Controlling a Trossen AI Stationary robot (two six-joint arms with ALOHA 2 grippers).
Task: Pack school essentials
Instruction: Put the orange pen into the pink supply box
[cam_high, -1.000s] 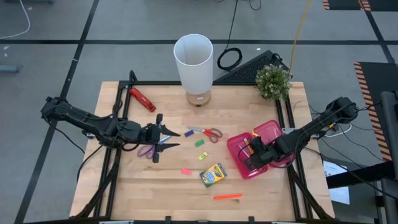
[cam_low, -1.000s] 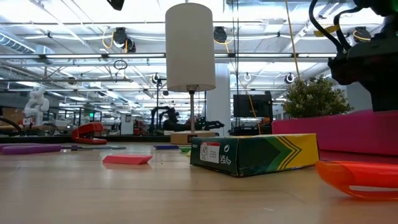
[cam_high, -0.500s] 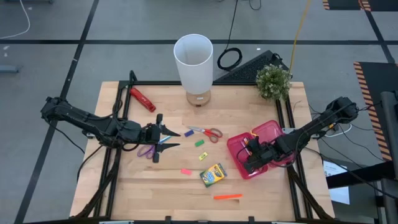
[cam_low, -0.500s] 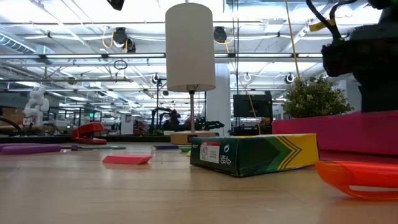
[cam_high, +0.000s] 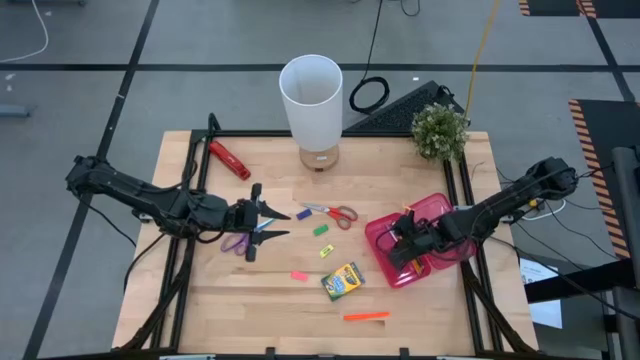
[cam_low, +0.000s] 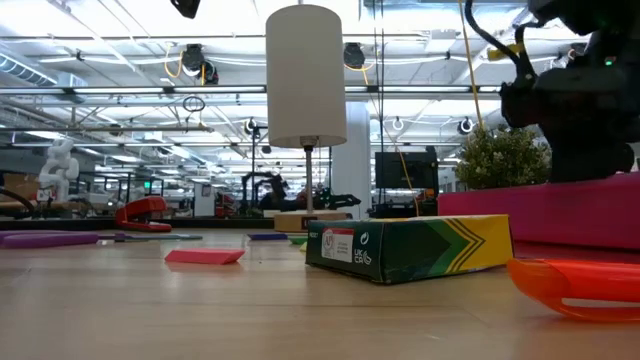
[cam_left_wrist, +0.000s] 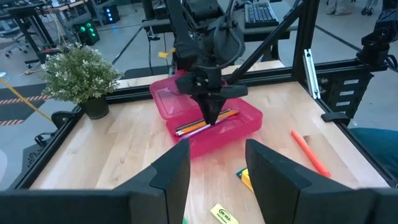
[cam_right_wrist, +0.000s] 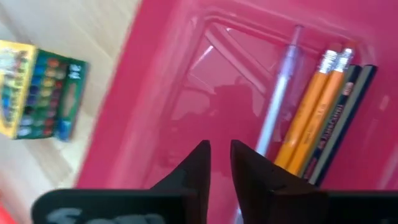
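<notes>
The pink case (cam_high: 385, 262) lies open at the table's right, with pencils (cam_right_wrist: 323, 106) and a pen (cam_right_wrist: 280, 93) lying in it. My right gripper (cam_right_wrist: 220, 149) points down into the case (cam_left_wrist: 249, 121) beside them, shut and with nothing between its fingers. The crayon box (cam_high: 343, 281), the orange marker (cam_high: 366, 316), the red scissors (cam_high: 330, 212) and small erasers (cam_high: 321, 230) lie on the wood. My left gripper (cam_high: 278, 224) waits open at the table's left, just beside the purple scissors (cam_high: 236, 241).
A white lamp (cam_high: 312, 100) stands at the far middle and a potted plant (cam_high: 438, 130) at the far right. A red-and-black hand tool (cam_high: 229, 158) lies at the far left. Bare wood shows along the near edge left of the marker.
My right gripper has shifted a little toward the table's left while staying over the pink case. The left arm and the things on the table have kept still.
</notes>
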